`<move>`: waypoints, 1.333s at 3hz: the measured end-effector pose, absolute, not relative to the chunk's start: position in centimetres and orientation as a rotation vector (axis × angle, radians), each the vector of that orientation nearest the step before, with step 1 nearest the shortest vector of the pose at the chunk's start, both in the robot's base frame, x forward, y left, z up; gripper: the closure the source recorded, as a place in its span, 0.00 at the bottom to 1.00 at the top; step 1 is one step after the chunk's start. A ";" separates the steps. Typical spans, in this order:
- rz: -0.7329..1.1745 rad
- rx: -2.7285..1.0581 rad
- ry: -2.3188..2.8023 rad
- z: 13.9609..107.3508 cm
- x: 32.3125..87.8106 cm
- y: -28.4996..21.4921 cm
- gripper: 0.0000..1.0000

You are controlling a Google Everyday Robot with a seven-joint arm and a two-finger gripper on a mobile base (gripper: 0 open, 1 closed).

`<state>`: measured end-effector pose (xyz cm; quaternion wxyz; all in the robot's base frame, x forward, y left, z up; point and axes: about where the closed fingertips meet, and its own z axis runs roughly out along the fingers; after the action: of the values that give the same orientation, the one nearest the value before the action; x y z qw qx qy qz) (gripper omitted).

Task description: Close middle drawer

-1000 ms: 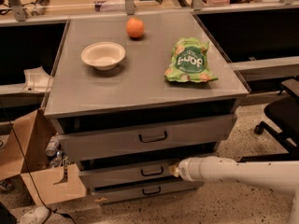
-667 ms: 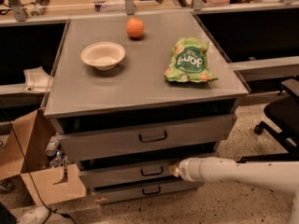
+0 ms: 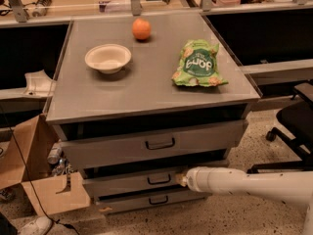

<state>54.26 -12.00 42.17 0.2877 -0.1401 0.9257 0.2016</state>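
Observation:
The grey cabinet (image 3: 146,89) has three drawers. The middle drawer (image 3: 122,184) has a low grey front and a small dark bar handle (image 3: 159,179); its front sits a little behind that of the top drawer (image 3: 107,148). My gripper (image 3: 181,180) is at the end of the white arm (image 3: 244,185) that reaches in from the right. It is against the middle drawer's front, just right of the handle. The lowest drawer (image 3: 132,202) is below it.
On the cabinet top are a white bowl (image 3: 107,58), an orange (image 3: 141,29) and a green snack bag (image 3: 198,65). An open cardboard box (image 3: 36,180) stands at the left on the floor. A black office chair (image 3: 293,126) is at the right.

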 end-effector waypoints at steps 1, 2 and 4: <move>0.535 -0.371 2.466 42.3 54.7 -11.9 1.00; 0.533 -0.371 2.464 42.3 54.4 -12.0 1.00; 0.524 -0.373 2.447 42.8 54.4 -12.2 1.00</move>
<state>54.42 -12.17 42.76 0.3011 -0.1407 0.9223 0.1974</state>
